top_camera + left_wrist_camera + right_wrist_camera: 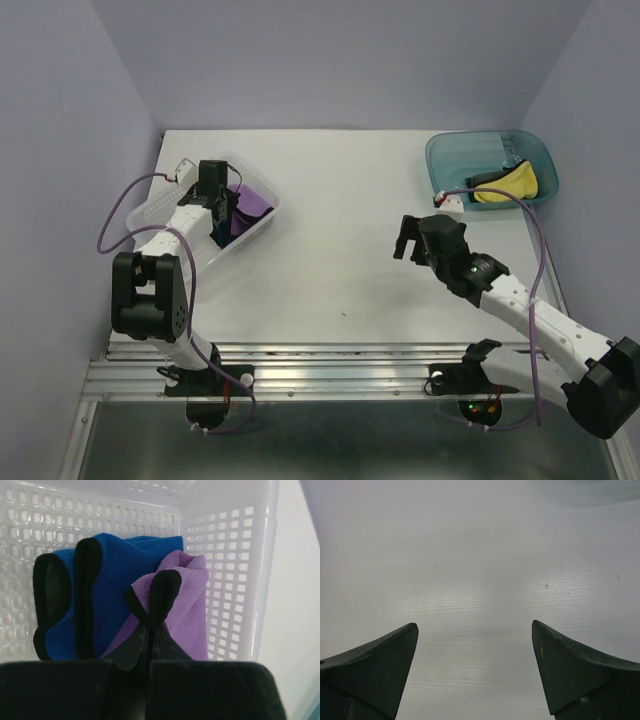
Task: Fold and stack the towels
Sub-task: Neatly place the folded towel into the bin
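Observation:
A purple towel (pixel 187 610) and a blue towel (pixel 115 590), both with black edging, lie crumpled in the clear perforated tray (pixel 225 555) at the table's left. My left gripper (pixel 150 625) is inside the tray and shut on a black-edged corner of the purple towel. In the top view the left gripper (pixel 222 205) sits over the tray (pixel 160 210) beside the purple towel (pixel 252 200). A yellow towel (pixel 515 182) lies in the teal tub (pixel 445 160) at the back right. My right gripper (pixel 408 238) is open and empty above bare table, as the right wrist view (pixel 475 627) shows.
The white table (pixel 340 270) lies between tray and tub. Grey walls close in the back and sides. A metal rail (pixel 330 365) runs along the near edge by the arm bases.

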{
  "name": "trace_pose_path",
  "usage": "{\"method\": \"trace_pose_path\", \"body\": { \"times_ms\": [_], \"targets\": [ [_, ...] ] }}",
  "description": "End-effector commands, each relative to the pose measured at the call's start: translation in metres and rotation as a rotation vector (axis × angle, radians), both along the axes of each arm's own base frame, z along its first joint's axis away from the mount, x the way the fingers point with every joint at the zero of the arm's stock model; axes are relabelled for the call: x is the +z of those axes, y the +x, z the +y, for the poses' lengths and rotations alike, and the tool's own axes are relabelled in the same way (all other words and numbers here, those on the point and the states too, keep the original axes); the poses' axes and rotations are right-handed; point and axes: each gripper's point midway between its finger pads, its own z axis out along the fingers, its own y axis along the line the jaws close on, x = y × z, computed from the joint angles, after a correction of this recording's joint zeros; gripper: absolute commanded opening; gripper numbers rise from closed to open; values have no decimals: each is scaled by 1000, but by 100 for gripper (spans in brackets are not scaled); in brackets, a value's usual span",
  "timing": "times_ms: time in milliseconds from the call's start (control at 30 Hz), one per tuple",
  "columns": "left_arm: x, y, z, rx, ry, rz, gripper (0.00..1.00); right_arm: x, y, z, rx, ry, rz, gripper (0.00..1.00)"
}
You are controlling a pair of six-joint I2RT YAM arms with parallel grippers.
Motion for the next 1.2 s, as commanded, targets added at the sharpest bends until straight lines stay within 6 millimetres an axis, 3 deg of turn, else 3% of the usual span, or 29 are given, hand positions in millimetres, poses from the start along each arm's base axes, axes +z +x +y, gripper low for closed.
{"method": "trace_pose_path", "body": {
  "times_ms": [0, 267, 433, 533, 700, 733, 800, 1000, 1167],
  "targets": [
    [5, -4, 19, 67, 20, -22, 0, 8, 6, 5, 4, 23, -45, 100],
    [-28, -8, 24, 15, 35, 64, 0, 9, 7, 7, 10, 23, -45, 100],
    [-36, -11, 29, 22, 44, 88, 0, 7, 6, 7, 10, 18, -39, 100],
    [-37, -11, 33, 15, 72, 99, 20, 8, 7, 6, 8, 19, -40, 100],
    [-30, -11, 40, 2, 130, 123, 39, 5, 6, 6, 12, 1, -28, 100],
    [-28, -11, 41, 2, 136, 122, 52, 5, 6, 5, 10, -1, -26, 100],
    [-21, -10, 40, -24, 148, 113, 64, 5, 7, 6, 11, 2, -25, 100],
    [-3, -16, 38, -45, 151, 99, 70, 5, 6, 7, 17, 4, -20, 100],
    [35, -21, 29, -93, 138, 2, 91, 9, 5, 4, 10, 2, -29, 100]
  ]
}}
